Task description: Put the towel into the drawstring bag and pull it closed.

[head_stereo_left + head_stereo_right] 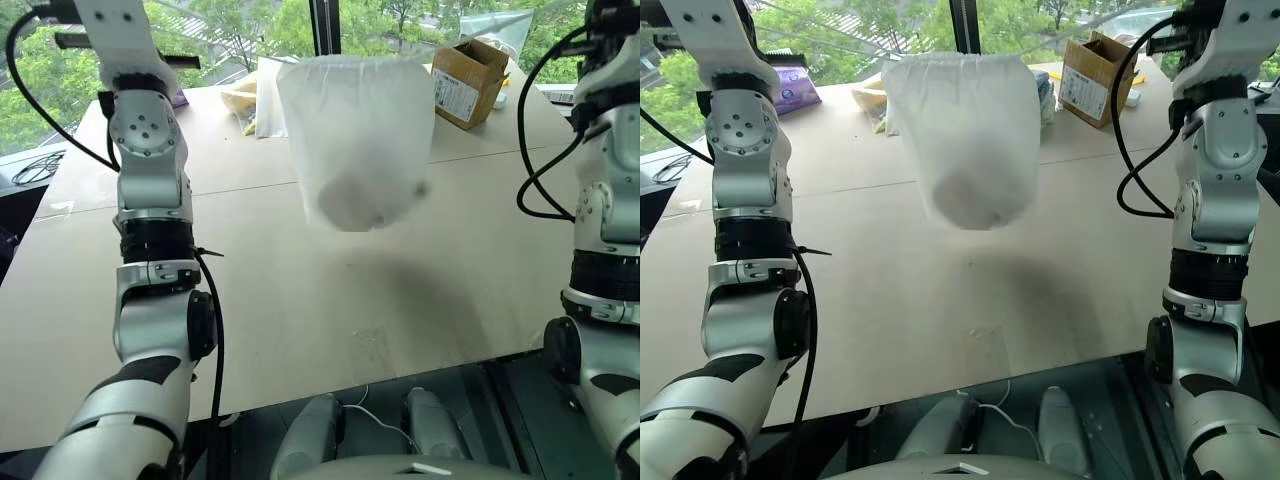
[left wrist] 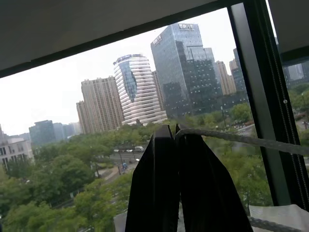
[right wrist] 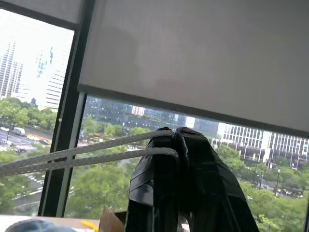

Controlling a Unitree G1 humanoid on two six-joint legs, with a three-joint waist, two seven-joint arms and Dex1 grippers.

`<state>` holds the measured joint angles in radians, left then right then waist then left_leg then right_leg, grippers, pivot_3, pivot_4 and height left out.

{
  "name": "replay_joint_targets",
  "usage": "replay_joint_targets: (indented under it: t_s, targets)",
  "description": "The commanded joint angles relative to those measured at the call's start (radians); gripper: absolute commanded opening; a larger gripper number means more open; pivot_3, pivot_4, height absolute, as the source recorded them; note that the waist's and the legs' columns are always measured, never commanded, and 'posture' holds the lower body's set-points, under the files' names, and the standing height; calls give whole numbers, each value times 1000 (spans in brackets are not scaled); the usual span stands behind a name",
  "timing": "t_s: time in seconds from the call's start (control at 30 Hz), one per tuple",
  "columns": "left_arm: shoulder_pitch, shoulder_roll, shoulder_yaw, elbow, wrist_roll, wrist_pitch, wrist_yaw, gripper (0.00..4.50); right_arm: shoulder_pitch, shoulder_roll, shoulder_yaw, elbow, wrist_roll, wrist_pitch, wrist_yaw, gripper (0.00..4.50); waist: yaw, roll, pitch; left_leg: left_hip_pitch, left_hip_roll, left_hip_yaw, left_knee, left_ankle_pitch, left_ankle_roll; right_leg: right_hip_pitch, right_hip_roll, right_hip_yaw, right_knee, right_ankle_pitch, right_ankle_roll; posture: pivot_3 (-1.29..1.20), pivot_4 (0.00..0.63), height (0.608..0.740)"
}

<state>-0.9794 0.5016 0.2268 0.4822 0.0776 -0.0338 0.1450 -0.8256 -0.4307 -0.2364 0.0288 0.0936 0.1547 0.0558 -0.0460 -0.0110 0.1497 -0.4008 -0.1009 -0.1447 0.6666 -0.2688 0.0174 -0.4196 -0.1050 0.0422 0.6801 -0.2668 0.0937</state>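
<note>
I'm looking down on a wide tan table (image 1: 300, 330) whose near stretch lies bare, with a seam running across its middle. Along the far edge, by the window, I see an open cardboard box (image 1: 468, 82) with a white label on its side, toward the right. A purple packet (image 1: 793, 88) sits far left, and some yellowish items (image 1: 240, 100) lie between, too hidden to identify.

A pale brown table (image 1: 300, 330) spreads below. At its far edge an open cardboard box (image 1: 468, 82) stands near the window (image 2: 251, 96), with a purple packet (image 1: 795, 88) at the opposite far corner. Outside rise tall buildings (image 2: 140, 92) and green trees (image 2: 58, 183).
</note>
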Motion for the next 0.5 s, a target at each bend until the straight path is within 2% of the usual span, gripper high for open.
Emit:
replay_joint_targets:
  t_s: [0.03,0.2,0.5]
  targets:
    - [55,36,82,20,-8,41,82,48,39,-45,-102,30,-39,22,-99,0,0,0,0,0,0,0,0,0,0,0,0,0,0,0,0,0,150,740]
    - [156,43,194,37,-64,160,232,48,125,-52,-180,92,-40,46,-222,0,-3,0,0,0,0,0,0,0,0,-1,0,0,0,0,0,0,150,740]
    - [242,66,208,-31,-53,210,330,48,166,-54,-255,152,7,95,-393,0,-2,0,0,0,0,0,1,0,0,0,0,1,1,0,0,0,150,740]
